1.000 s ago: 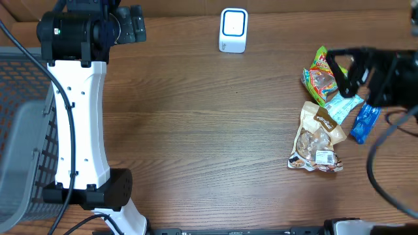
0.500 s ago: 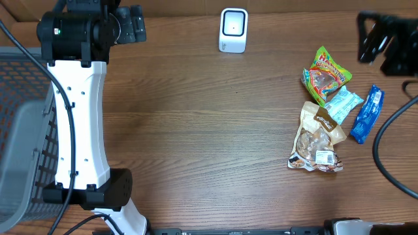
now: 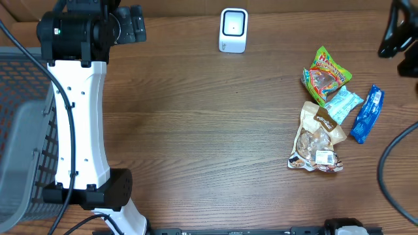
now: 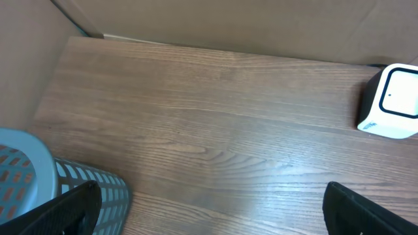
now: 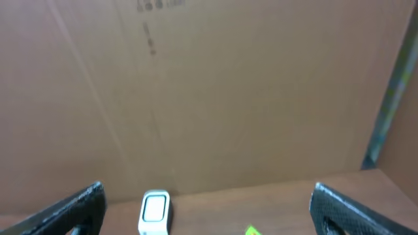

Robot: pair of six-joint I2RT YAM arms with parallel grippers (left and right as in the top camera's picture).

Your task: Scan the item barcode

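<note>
A white scanner box [image 3: 233, 29] stands at the back middle of the table; it also shows in the left wrist view [image 4: 392, 103] and the right wrist view [image 5: 155, 212]. Packets lie at the right: a green bag [image 3: 324, 73], a pale blue packet [image 3: 343, 104], a blue bar [image 3: 366, 113] and a tan snack bag [image 3: 317, 137] with a white label. My right gripper [image 5: 209, 209] is open and empty, raised at the far right edge [image 3: 397, 32], apart from the packets. My left gripper [image 4: 212, 209] is open and empty at the back left [image 3: 132, 25].
A grey mesh basket [image 3: 19, 130] stands at the left edge, its rim under the left gripper's finger [image 4: 39, 176]. A cardboard wall [image 5: 215, 85] runs along the back. The left arm's white link [image 3: 78, 124] stretches over the left side of the table.
My right arm has lifted and drawn back to the far right, away from the packets, uncovering the blue bar. The left arm has not moved.
</note>
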